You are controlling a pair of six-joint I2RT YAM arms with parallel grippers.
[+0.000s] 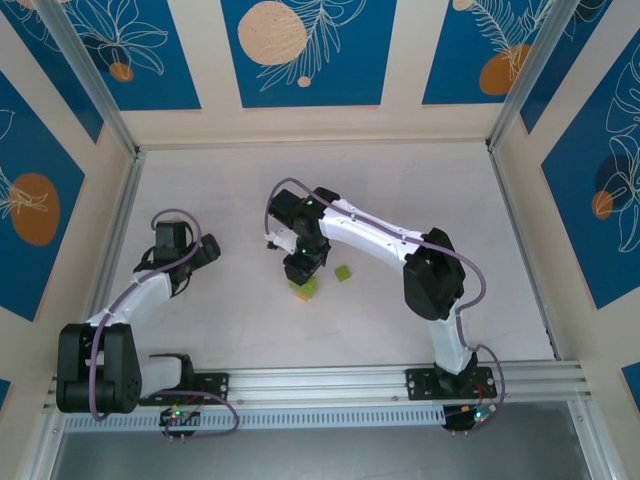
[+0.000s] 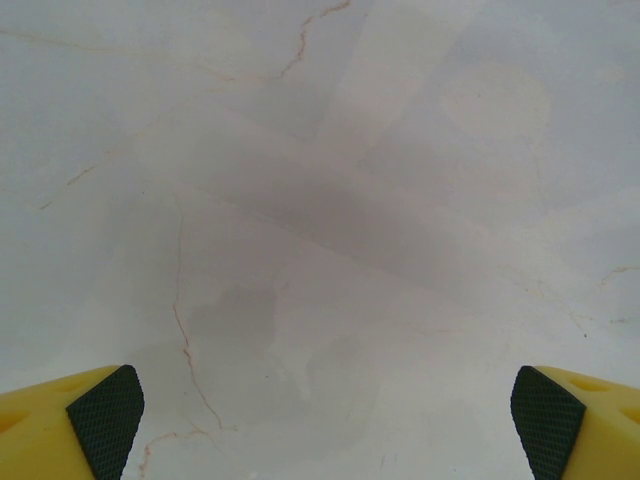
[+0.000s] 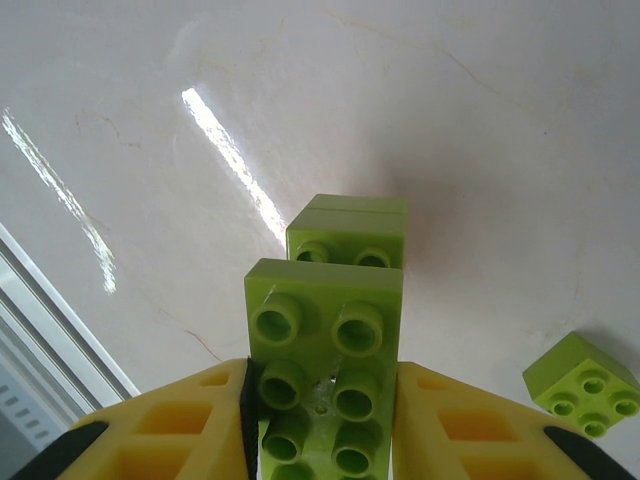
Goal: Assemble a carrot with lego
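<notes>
We see a white table (image 1: 420, 180), marble-look with thin brownish veins and a glossy finish; a glare streak shows in the right wrist view. Walls (image 1: 310, 122) fence it on three sides, and a metal rail (image 1: 330, 380) runs along the near edge. One loose lime-green brick (image 1: 343, 272) lies flat, studs up, near centre. Near it on its left, apart, is a green stack (image 1: 303, 287) with an orange-yellow bit at its near end. We cannot tell whether the stack touches the table.

I'm finding no writing to read: no letters or numbers are showing on the bricks (image 3: 325, 300), arms (image 1: 370, 232) or bench (image 1: 230, 190).
</notes>
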